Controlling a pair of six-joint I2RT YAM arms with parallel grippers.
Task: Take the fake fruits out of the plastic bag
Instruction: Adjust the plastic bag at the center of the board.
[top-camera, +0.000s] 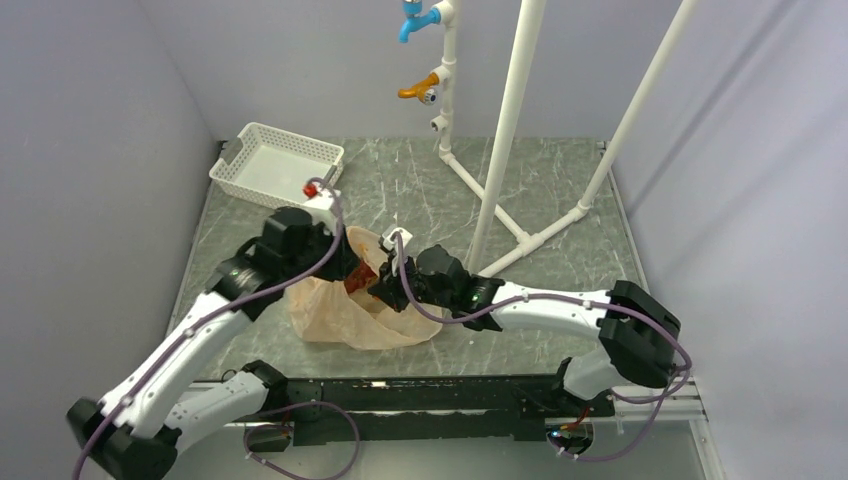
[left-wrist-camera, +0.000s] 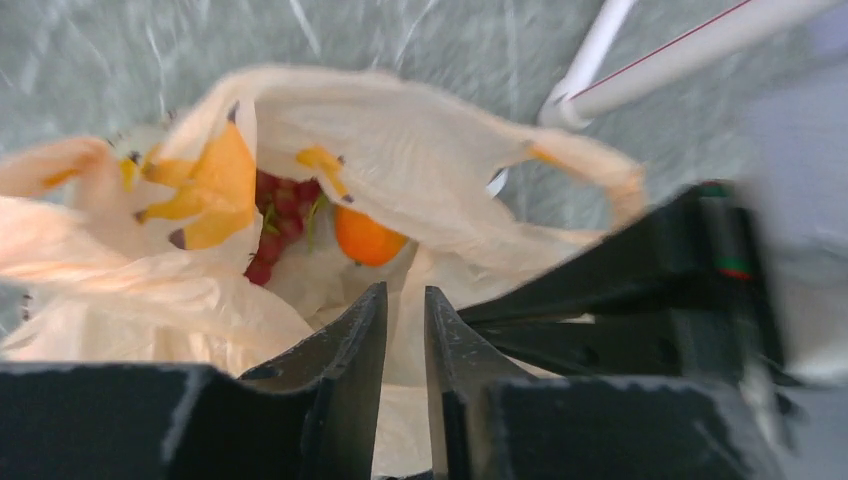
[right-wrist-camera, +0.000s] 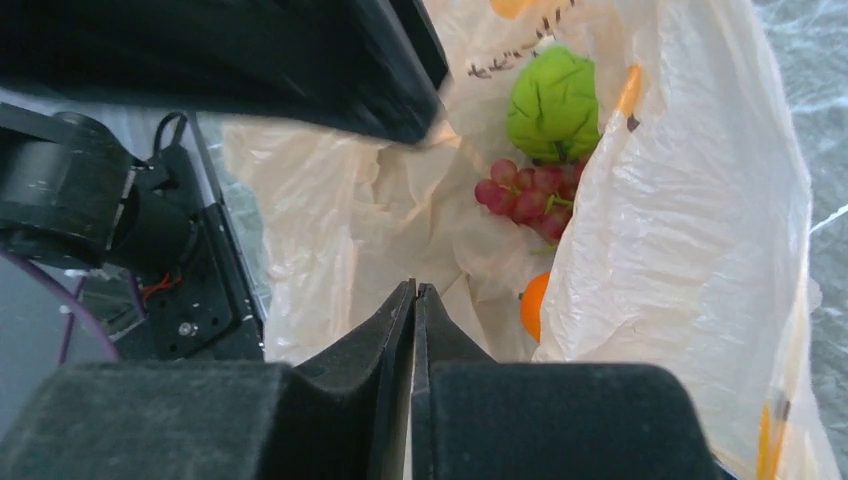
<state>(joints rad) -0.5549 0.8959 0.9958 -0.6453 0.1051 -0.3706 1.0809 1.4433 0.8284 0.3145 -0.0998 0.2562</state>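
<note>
Both arms reach forward from the near edge of the desk and bend toward each other in the middle. The left arm (top-camera: 190, 340) comes from the left, and its tool (left-wrist-camera: 405, 300) is almost closed, with film of the plastic bag (left-wrist-camera: 420, 160) behind the narrow slit. The right arm (top-camera: 560, 305) lies low, and the fingers (right-wrist-camera: 385, 340) of its tool (right-wrist-camera: 413, 290) are pressed together.

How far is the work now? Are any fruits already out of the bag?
Done: nothing is out. The green fruit, grape bunch and orange fruit lie inside the plastic bag. In hand: nothing; left gripper and right gripper are at its open mouth, jaws closed. Remaining: taking out all three.
</note>
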